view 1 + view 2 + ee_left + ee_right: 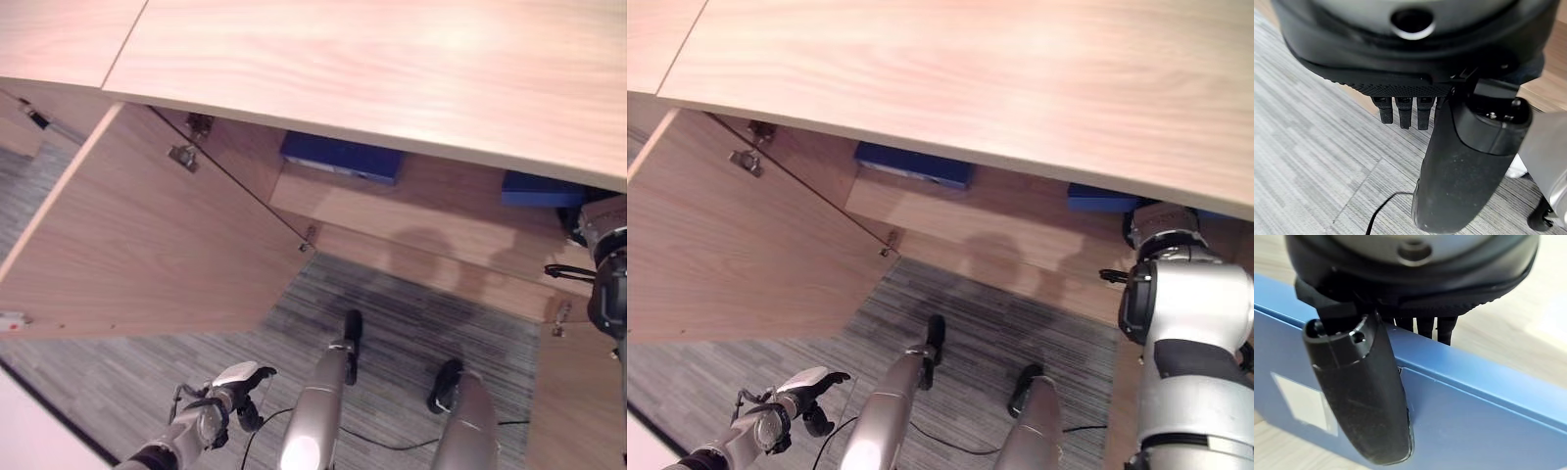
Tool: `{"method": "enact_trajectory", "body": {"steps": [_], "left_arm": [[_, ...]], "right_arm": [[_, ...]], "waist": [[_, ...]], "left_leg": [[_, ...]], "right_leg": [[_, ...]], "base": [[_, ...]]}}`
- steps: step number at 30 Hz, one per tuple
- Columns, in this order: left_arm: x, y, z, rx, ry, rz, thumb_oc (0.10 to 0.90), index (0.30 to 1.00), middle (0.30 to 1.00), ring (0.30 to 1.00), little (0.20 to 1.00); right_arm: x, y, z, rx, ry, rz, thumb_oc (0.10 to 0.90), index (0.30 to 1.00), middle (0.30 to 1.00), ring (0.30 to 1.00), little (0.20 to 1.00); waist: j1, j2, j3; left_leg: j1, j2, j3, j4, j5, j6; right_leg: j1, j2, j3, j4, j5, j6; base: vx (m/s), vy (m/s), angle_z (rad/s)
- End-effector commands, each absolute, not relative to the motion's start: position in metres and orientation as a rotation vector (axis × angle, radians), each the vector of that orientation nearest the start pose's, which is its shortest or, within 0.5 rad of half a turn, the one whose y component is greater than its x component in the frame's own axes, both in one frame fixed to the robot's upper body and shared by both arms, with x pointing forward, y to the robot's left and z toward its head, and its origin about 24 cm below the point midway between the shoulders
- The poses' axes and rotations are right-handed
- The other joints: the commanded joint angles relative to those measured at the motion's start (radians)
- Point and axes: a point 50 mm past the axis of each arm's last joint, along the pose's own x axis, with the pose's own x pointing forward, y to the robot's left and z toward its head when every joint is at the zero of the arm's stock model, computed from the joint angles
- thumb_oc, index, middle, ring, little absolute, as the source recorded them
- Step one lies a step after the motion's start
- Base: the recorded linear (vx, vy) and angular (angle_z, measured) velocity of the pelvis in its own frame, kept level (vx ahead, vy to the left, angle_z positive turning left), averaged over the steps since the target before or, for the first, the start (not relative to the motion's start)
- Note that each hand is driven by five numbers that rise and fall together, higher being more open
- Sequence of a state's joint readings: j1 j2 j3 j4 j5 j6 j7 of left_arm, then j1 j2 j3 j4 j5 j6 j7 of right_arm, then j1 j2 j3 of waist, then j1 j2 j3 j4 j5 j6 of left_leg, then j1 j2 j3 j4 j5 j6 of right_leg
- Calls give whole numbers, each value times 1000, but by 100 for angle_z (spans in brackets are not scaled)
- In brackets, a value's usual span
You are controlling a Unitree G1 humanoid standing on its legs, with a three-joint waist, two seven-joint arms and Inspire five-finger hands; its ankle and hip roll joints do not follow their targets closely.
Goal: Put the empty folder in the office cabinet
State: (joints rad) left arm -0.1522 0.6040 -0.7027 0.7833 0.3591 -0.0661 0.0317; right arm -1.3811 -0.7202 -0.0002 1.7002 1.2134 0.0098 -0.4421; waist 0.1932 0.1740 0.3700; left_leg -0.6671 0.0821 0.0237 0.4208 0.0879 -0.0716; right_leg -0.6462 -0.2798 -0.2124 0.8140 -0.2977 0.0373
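A blue folder point(1488, 421) stands on edge on the cabinet shelf point(421, 211), far right under the cabinet top; it also shows as the blue folder point(537, 188) from above. My right hand point(1361, 396) is open around it: the thumb lies across its front face and the fingers point(1426, 327) reach behind its top edge. My left hand point(220, 403) hangs low at the lower left over the carpet, open and holding nothing.
The wooden cabinet top point(392, 59) overhangs the shelf. The left cabinet door point(147, 245) stands swung open towards me. A second blue folder point(343, 157) lies further left on the shelf. Grey striped carpet point(411, 313) lies in front.
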Motion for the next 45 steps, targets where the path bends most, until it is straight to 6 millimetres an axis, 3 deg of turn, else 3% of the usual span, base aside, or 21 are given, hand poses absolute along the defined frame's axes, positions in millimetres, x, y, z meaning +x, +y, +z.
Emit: {"method": "enact_trajectory", "body": {"steps": [1,10,16,20,21,22,24,26,29,35,41,45], "left_arm": [[192,291,-88,1257,809,-411,800,900,900,900,900],[204,295,-85,1254,832,-349,800,900,900,900,900],[218,291,-81,1243,816,-331,800,900,900,900,900],[219,292,-80,1212,824,-306,800,900,900,900,900],[218,292,-81,1205,828,-302,800,900,900,900,900],[218,292,-81,1205,828,-301,800,900,900,900,900],[216,291,-83,1192,832,-306,800,900,900,900,900],[210,289,-87,1173,846,-313,800,900,900,900,900],[205,288,-92,1149,866,-304,800,900,900,900,900],[186,282,-106,1119,918,-332,800,900,900,900,900],[172,273,-119,1097,963,-346,800,900,900,900,900],[172,268,-123,1082,973,-325,800,900,900,900,900]], "right_arm": [[351,-375,224,743,57,-996,800,900,900,900,900],[371,-345,229,692,95,-898,800,900,900,900,900],[383,-324,227,643,120,-826,800,900,900,900,900],[385,-321,227,621,119,-809,800,900,900,900,900],[385,-320,227,615,120,-808,800,900,900,900,900],[386,-320,227,615,120,-808,800,900,900,900,900],[385,-320,224,628,124,-809,800,900,900,900,900],[385,-320,211,654,145,-815,800,900,900,900,900],[381,-320,180,689,204,-846,800,900,900,900,900],[372,-318,135,725,284,-887,800,900,900,900,900],[365,-303,92,778,357,-893,800,900,900,900,900],[355,-289,58,847,424,-915,800,900,900,900,900]], "waist": [[14,-5,-29],[-4,-19,-22],[-9,-28,-31],[-6,-32,-38],[-3,-31,-34],[-5,-32,-39],[-1,-33,-46],[6,-33,-50],[7,-40,-64],[9,-52,-90],[-1,-68,-117],[-9,-74,-118]], "left_leg": [[35,20,-1,224,-333,-1],[-24,26,3,322,-379,9],[-18,24,7,313,-383,14],[12,20,8,285,-378,13],[16,20,14,264,-344,16],[26,18,8,266,-368,13],[46,15,8,245,-363,11],[84,10,15,185,-318,10],[162,3,15,96,-291,3],[267,8,15,-16,-255,-12],[364,12,20,-125,-204,-17],[391,14,20,-139,-200,-13]], "right_leg": [[20,60,20,-48,-84,40],[-45,63,37,38,-114,22],[-44,74,38,35,-114,14],[-11,77,36,13,-113,13],[-8,74,24,-3,-80,7],[1,78,34,0,-103,13],[24,80,32,-16,-98,15],[67,82,13,-67,-57,14],[150,90,-1,-143,-29,26],[262,92,-15,-257,11,42],[360,96,-31,-369,64,56],[383,97,-37,-378,72,58]], "base": [[88,-21,-2],[-3,2,-4],[13,0,-6],[0,-6,-2],[0,0,0],[0,0,0],[79,-21,2],[-42,-19,1],[49,-19,9],[64,-5,4],[68,12,2],[0,0,0]]}}
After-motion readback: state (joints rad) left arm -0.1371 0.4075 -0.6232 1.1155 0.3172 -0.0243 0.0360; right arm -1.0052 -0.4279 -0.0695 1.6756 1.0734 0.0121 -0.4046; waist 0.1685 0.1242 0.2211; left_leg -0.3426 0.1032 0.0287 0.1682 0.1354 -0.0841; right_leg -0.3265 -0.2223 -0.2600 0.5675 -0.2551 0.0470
